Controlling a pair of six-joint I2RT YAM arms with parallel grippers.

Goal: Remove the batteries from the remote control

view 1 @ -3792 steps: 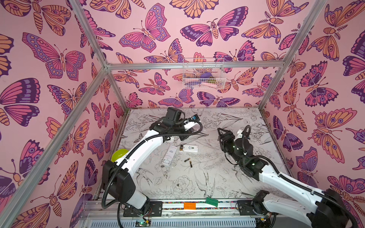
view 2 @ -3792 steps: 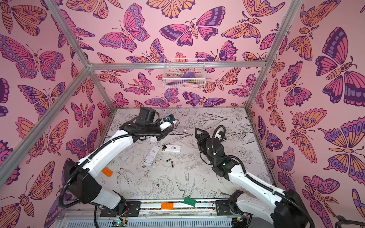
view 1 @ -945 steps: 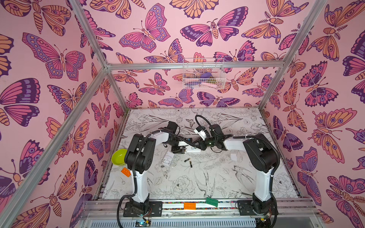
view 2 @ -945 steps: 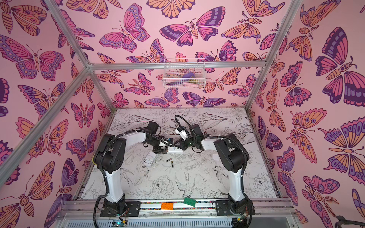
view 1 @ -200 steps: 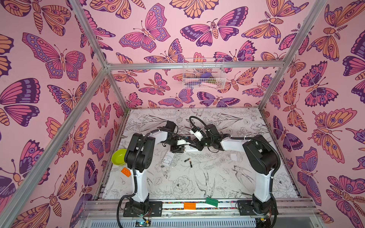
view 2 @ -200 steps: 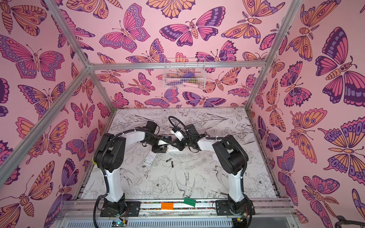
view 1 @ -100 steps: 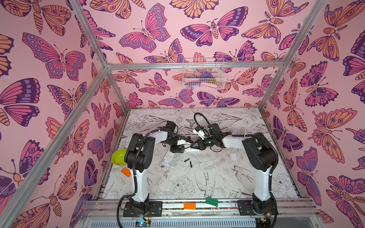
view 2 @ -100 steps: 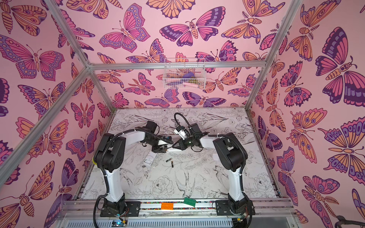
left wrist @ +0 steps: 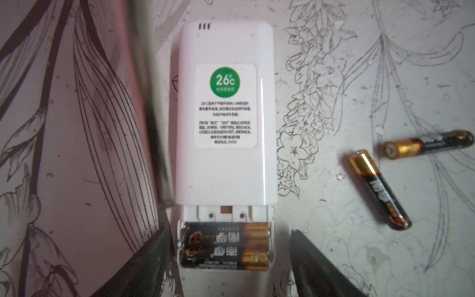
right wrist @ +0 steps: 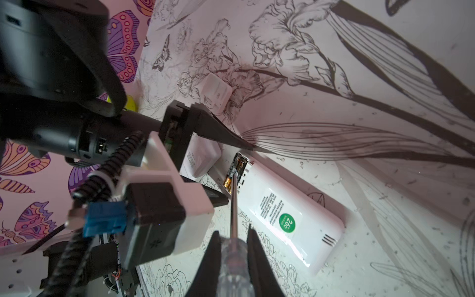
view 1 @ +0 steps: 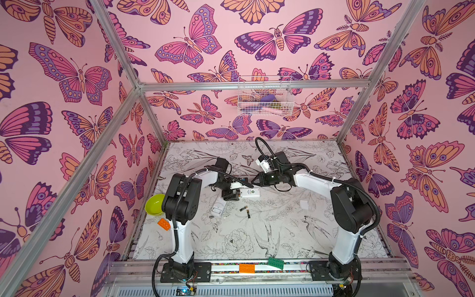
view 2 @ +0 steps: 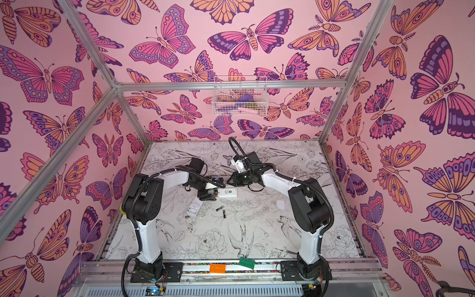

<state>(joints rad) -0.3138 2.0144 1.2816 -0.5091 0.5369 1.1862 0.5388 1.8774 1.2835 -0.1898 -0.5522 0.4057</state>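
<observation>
The white remote control (view 1: pixel 248 192) (view 2: pixel 227 192) (left wrist: pixel 223 115) (right wrist: pixel 290 213) lies back up on the mat with its battery bay uncovered. Two batteries (left wrist: pixel 226 246) sit side by side in the bay. Two more batteries (left wrist: pixel 379 190) (left wrist: pixel 426 146) lie loose on the mat, seen also in a top view (view 1: pixel 243 208). My left gripper (left wrist: pixel 228 236) (view 1: pixel 231 193) is open, one finger on each side of the bay end with small gaps. My right gripper (right wrist: pixel 232 234) (view 1: pixel 256 181) is shut on a clear-handled screwdriver (right wrist: pixel 234 205). Its tip is at the bay; contact is unclear.
A second white remote (view 1: pixel 218 208) (view 2: pixel 194 207) lies just in front of the left gripper. A small white cover (view 1: pixel 304 205) lies to the right. A green bowl (view 1: pixel 155 204) and an orange brick (view 1: pixel 164 224) sit at the left edge. A wire basket (view 1: pixel 264 96) hangs on the back wall.
The left gripper's jaws have spread wider around the remote's bay end. The right arm has moved in toward the middle and closed its gripper on the screwdriver.
</observation>
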